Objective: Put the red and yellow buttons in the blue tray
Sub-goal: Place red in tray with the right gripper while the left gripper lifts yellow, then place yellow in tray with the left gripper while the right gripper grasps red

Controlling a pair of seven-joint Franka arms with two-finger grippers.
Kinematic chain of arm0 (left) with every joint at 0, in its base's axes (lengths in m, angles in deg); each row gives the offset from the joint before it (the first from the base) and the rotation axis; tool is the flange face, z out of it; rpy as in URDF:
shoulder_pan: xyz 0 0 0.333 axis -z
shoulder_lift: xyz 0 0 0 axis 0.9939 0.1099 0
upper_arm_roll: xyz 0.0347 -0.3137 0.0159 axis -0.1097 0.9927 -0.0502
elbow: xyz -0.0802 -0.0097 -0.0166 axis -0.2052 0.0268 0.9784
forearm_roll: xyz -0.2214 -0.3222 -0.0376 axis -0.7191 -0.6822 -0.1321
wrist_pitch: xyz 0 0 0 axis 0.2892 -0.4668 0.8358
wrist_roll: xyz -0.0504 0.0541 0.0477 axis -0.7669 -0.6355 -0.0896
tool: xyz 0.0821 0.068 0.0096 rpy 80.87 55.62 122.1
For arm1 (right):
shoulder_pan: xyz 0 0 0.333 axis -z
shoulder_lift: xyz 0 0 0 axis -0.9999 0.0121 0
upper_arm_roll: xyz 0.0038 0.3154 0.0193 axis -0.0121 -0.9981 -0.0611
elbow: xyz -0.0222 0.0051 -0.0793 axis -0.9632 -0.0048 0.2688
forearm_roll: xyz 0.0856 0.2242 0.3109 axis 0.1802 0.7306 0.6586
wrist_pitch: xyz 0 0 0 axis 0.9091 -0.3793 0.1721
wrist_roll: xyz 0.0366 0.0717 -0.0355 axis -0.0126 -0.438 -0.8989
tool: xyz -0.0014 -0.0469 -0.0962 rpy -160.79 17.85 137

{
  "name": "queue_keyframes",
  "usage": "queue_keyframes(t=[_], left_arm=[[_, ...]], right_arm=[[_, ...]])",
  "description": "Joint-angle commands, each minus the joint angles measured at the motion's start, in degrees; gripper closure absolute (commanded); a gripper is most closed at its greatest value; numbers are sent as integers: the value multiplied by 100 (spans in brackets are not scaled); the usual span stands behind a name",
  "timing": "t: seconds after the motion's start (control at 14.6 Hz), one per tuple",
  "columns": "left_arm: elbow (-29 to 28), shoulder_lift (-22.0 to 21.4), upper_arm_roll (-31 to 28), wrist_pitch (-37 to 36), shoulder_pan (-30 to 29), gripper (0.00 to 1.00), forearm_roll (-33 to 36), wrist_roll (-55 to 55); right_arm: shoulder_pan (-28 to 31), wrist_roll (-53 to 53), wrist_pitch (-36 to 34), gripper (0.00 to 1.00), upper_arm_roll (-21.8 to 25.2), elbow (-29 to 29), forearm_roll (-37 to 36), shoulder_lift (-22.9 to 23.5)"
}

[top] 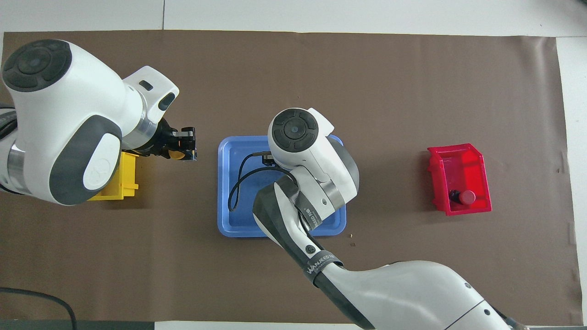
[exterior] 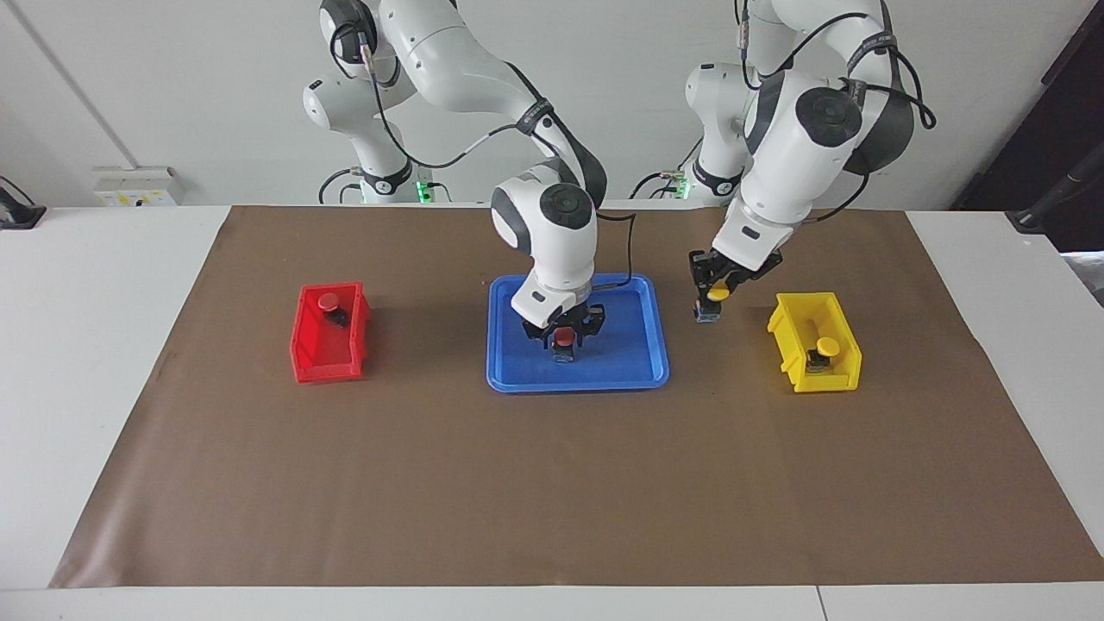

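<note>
The right gripper [exterior: 562, 338] is low inside the blue tray [exterior: 509, 362], its fingers opening around a red button [exterior: 563, 337] whose base looks at or just above the tray floor; the present move, as I judge it, is a release straight down, with nothing left to travel sideways. The right arm reaches in from its base and bends steeply down at the wrist, hiding the button from overhead. The left gripper [exterior: 712, 289] hangs over the brown mat [exterior: 552, 483] between the tray and the yellow bin [exterior: 815, 379], gripping a yellow button [exterior: 717, 295] upright, cap up; the tray lies toward the right arm's end of the table from it. 1 red button [exterior: 328, 301] sits in the red bin [exterior: 323, 362], 1 yellow button [exterior: 827, 347] in the yellow bin.
</note>
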Motion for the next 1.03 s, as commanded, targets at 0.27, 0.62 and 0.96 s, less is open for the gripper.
queue_keyframes(t=[0.27, 0.62, 0.96], left_arm=[[78, 624, -89, 818, 850, 82, -117, 658], [70, 1151, -89, 1477, 1149, 81, -117, 859], [78, 1390, -89, 1698, 1335, 81, -108, 1036]], right_arm=[[1718, -1606, -834, 22, -28, 832, -18, -1601], [2720, -3099, -887, 22, -28, 1959, -18, -2331], [3531, -4217, -774, 22, -37, 2802, -18, -2745]])
